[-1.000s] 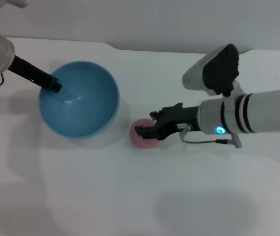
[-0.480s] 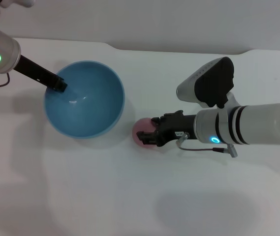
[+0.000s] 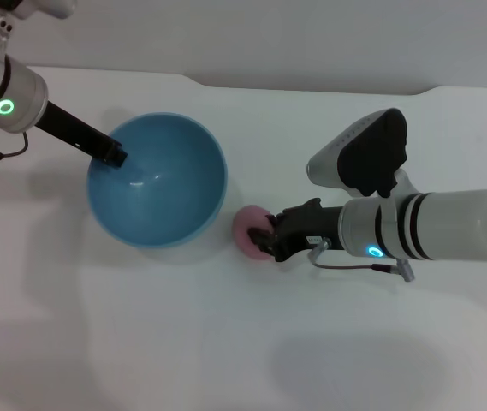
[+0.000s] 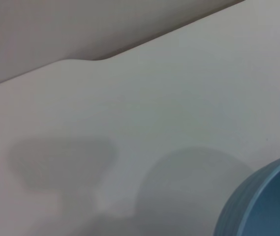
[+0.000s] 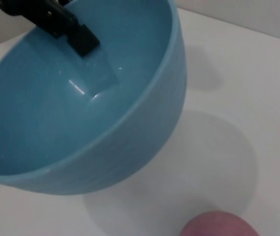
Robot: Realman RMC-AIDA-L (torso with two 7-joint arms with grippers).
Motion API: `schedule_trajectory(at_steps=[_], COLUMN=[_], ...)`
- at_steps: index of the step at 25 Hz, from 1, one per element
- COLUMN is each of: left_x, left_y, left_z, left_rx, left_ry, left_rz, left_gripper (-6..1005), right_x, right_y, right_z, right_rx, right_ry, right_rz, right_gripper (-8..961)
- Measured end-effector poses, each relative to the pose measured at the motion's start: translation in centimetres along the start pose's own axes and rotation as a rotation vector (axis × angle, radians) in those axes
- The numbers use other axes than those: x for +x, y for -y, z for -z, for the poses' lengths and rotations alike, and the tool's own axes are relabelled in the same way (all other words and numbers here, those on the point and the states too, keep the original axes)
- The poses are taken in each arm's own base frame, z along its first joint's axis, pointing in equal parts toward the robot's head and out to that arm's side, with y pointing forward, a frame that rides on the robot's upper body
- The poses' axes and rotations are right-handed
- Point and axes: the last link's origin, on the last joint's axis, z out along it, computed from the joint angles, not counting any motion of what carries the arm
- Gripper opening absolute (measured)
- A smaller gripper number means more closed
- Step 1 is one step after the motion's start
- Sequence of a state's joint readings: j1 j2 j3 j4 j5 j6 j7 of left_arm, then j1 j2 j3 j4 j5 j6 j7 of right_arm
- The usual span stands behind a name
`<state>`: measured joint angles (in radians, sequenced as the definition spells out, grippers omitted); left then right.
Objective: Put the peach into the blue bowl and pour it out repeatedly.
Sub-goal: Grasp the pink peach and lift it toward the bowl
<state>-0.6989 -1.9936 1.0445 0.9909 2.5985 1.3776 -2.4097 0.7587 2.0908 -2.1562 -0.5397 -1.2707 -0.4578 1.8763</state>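
The blue bowl (image 3: pixel 168 190) is tilted at the table's left; it also shows in the left wrist view (image 4: pixel 265 206) and fills the right wrist view (image 5: pixel 56 118). My left gripper (image 3: pixel 115 157) is shut on the bowl's far-left rim, one finger inside; it also shows in the right wrist view (image 5: pixel 83 42). The bowl is empty. The pink peach (image 3: pixel 247 228) lies on the table just right of the bowl, seen also in the right wrist view (image 5: pixel 218 225). My right gripper (image 3: pixel 269 240) is low on the peach's right side, fingers still partly open and closing.
The white table (image 3: pixel 183 342) spreads to the front and the right. Its back edge runs along the top, with a step (image 3: pixel 196 81) behind the bowl. My right forearm (image 3: pixel 448 227) lies across the table's right side.
The left gripper has carried the bowl to the right, closer to the peach. The right gripper has lowered and narrowed from wide open onto the peach, which has barely moved.
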Motion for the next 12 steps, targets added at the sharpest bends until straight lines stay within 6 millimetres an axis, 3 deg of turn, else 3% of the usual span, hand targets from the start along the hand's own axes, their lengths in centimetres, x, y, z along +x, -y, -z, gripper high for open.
schedule_trajectory(at_steps=[8,12], left_x=[0.1,-0.3], left_y=[-0.5,-0.4], left_z=[-0.2,-0.5], left_rx=[-0.012,0.038], left_ry=[0.000,0.050], left_rz=[0.051,0.083], left_gripper=[-1,0], right_x=[0.5,1.0], right_y=[0.8,1.9], right_z=[1.1,2.4], right_rx=[0.021,0.043], right_ry=[0.070,0.137], right_rz=[-0.096,-0.138], right_gripper=[152,134])
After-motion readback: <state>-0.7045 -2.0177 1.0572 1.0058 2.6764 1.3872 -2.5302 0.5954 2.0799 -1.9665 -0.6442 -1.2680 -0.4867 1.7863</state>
